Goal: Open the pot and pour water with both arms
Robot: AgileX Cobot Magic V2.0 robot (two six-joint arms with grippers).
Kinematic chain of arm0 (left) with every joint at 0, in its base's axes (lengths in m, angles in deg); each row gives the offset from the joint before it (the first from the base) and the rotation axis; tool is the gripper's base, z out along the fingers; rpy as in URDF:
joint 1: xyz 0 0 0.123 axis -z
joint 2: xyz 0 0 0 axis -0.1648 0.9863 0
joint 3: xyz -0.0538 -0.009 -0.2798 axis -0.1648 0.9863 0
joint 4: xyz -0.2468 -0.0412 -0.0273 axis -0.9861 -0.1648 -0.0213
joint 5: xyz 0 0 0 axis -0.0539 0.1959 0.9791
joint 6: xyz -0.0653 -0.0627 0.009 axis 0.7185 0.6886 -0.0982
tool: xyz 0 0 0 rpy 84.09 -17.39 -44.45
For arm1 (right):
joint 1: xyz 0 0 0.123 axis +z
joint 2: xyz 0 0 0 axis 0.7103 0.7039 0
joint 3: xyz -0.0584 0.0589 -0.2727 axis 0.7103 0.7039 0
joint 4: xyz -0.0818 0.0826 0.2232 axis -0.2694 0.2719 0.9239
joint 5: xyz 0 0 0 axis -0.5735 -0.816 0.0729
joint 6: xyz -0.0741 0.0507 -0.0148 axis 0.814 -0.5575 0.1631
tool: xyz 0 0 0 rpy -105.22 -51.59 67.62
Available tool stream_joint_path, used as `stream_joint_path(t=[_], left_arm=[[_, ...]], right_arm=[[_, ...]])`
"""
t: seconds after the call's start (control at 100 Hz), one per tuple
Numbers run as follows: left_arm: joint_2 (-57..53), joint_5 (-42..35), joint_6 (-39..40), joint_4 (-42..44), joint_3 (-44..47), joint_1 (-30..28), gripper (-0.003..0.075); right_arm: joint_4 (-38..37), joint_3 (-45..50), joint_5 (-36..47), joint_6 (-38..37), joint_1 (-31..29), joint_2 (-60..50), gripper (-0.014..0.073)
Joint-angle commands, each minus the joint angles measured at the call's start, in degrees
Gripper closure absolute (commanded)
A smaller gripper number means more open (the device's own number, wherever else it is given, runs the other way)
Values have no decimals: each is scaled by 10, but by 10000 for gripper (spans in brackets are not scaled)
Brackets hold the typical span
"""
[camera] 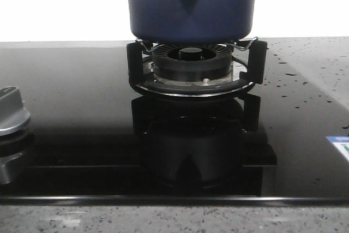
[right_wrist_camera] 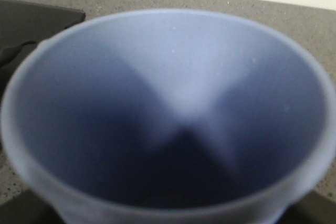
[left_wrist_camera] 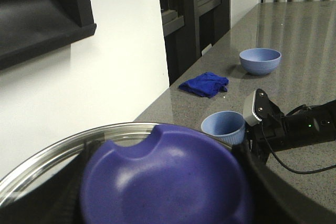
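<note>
at the back middle of the black glass hob (camera: 82,135), the front view showed the pot (camera: 191,6) sitting on the burner stand (camera: 193,77), no arm in sight. from the left wrist, a blurred blue knob (left_wrist_camera: 163,177) on a steel-rimmed lid (left_wrist_camera: 47,158) filled the foreground; the jaws' state could not be told. from the right wrist, a pale blue cup (right_wrist_camera: 168,124) filled the view, jaws unreadable.

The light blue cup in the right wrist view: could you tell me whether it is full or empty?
Cannot tell for certain. The light blue cup fills the right wrist view, mouth toward the camera; its walls look bare, but the blurred, shadowed bottom hides any water.
</note>
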Motion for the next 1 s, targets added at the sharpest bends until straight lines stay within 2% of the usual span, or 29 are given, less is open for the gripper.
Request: stream_joint_path(t=[0.0, 0.08, 0.2, 0.27, 0.48, 0.69, 0.99], left_arm=[[-4, -17, 4, -61, -15, -2, 511], [0, -14, 4, -63, -15, -2, 511], [1, -14, 4, -64, -15, -2, 511], [1, -14, 4, -64, -15, -2, 511], [1, -12, 4, -64, -15, -2, 511], [7, -12, -7, -86, -15, 1, 511], [94, -26, -133, -186, -20, 65, 511]], right_arm=[[4, -13, 38, -2, -5, -8, 419], [4, -13, 51, -2, -5, -9, 291], [4, -13, 56, -2, -5, -9, 9], [4, -13, 56, -2, -5, -10, -74], [4, -13, 56, -2, -5, -28, -75], [4, -15, 66, -4, -5, -96, -75], [4, -15, 72, -78, -4, -218, -74]])
